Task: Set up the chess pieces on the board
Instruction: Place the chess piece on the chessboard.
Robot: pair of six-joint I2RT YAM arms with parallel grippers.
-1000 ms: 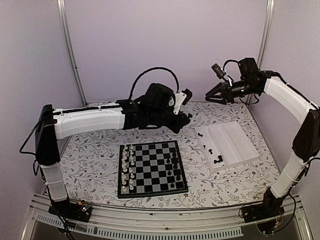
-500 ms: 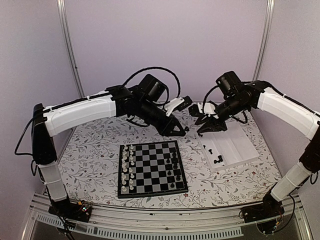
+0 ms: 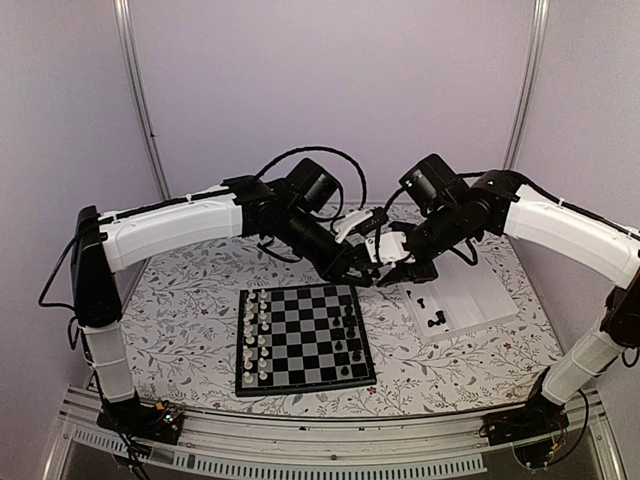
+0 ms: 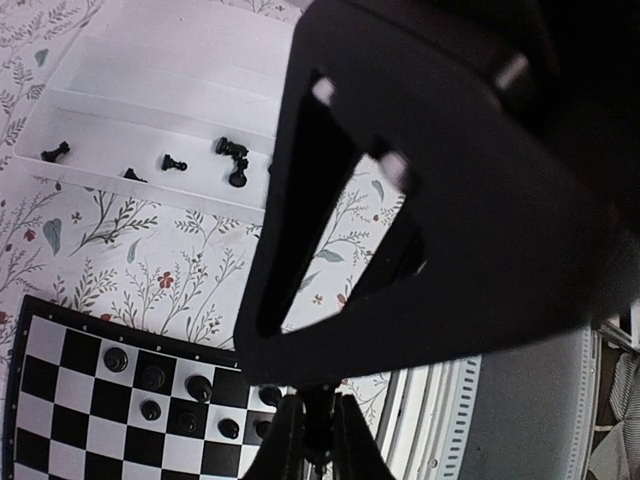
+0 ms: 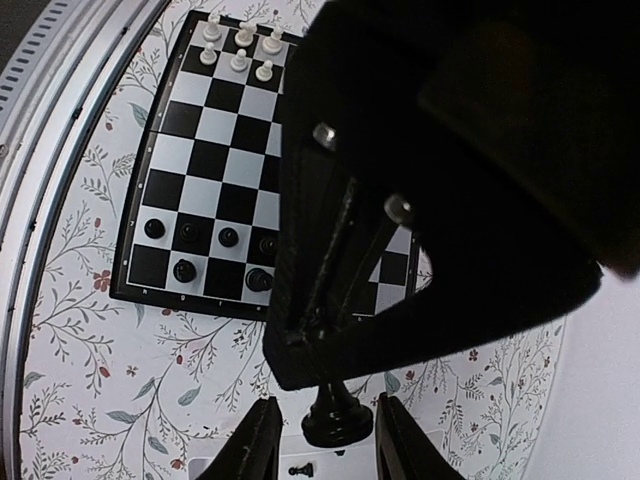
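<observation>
Above the cloth between the board and the tray, my two grippers meet tip to tip. My left gripper is shut on the top of a black chess piece. My right gripper is open, its fingers standing either side of that piece's round base with a gap on each side. More black chess pieces stand on the board's right-hand files. A few others lie in the tray.
White chessmen fill the board's left files. The white ridged tray sits right of the board, under my right arm. Metal frame posts rise at the back corners, and a slotted rail runs along the near table edge.
My right arm swung down from the back right to the left gripper. The left arm moved toward the near table edge with the piece. The right jaws closed a little.
</observation>
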